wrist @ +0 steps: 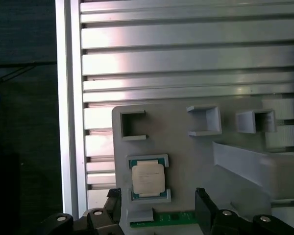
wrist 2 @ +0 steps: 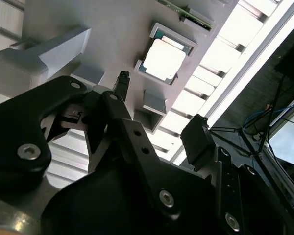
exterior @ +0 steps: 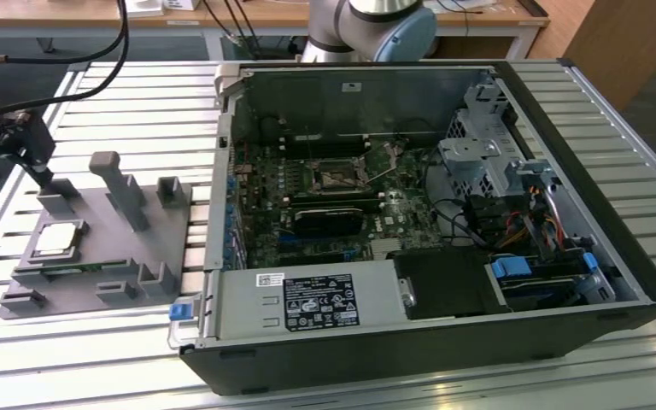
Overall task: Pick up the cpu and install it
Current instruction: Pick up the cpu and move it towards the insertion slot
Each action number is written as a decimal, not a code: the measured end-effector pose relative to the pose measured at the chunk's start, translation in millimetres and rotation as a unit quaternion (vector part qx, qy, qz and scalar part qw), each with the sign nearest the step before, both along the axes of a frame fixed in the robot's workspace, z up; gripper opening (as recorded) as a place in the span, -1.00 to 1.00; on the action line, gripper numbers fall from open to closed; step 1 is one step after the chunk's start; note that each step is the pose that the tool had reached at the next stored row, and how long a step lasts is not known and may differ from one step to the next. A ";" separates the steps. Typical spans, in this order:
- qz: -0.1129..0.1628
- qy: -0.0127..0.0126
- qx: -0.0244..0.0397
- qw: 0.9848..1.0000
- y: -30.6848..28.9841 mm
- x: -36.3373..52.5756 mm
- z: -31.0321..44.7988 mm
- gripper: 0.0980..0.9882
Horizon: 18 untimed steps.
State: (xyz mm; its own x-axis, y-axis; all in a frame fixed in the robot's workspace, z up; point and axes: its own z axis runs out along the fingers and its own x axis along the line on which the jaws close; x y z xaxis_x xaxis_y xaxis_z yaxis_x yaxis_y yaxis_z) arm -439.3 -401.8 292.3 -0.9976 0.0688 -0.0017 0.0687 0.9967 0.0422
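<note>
The cpu [exterior: 57, 239] is a silver-topped square chip lying in a recessed seat on the grey holder plate [exterior: 89, 218], at the exterior view's left. It shows in both wrist views, cpu [wrist 2: 164, 58] and cpu [wrist: 148, 177], flat in its seat with nothing touching it. My gripper [exterior: 38, 171] hangs above the plate's far left part, a little off from the cpu. Its black fingers [wrist 2: 121, 84] stand wide apart in both wrist views, gripper [wrist 2: 159, 112] and gripper [wrist: 157, 200], open and holding nothing. The black socket frame [exterior: 334, 178] sits on the motherboard inside the open computer case.
A green memory stick [wrist: 161, 218] lies in a slot beside the cpu. Grey posts [exterior: 123, 188] and small brackets [wrist: 204, 120] rise from the holder plate. The open computer case [exterior: 419, 205] takes up the slatted metal table [exterior: 134, 102] toward the exterior view's right.
</note>
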 end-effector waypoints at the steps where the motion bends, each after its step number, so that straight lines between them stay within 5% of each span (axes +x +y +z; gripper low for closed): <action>1: 0.000 0.000 0.000 1.000 0.0 -1.2 -1.1 0.36; 10: 0.000 0.000 0.007 1.000 -0.2 -9.2 -10.1 0.36; 18: 0.000 0.000 0.009 1.000 -0.1 -10.1 -25.3 0.36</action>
State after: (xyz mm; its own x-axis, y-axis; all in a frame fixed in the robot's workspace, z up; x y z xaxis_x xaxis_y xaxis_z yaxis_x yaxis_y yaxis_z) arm -449.5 -401.9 267.0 -0.9976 0.0688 -0.0005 0.0686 0.9959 0.0593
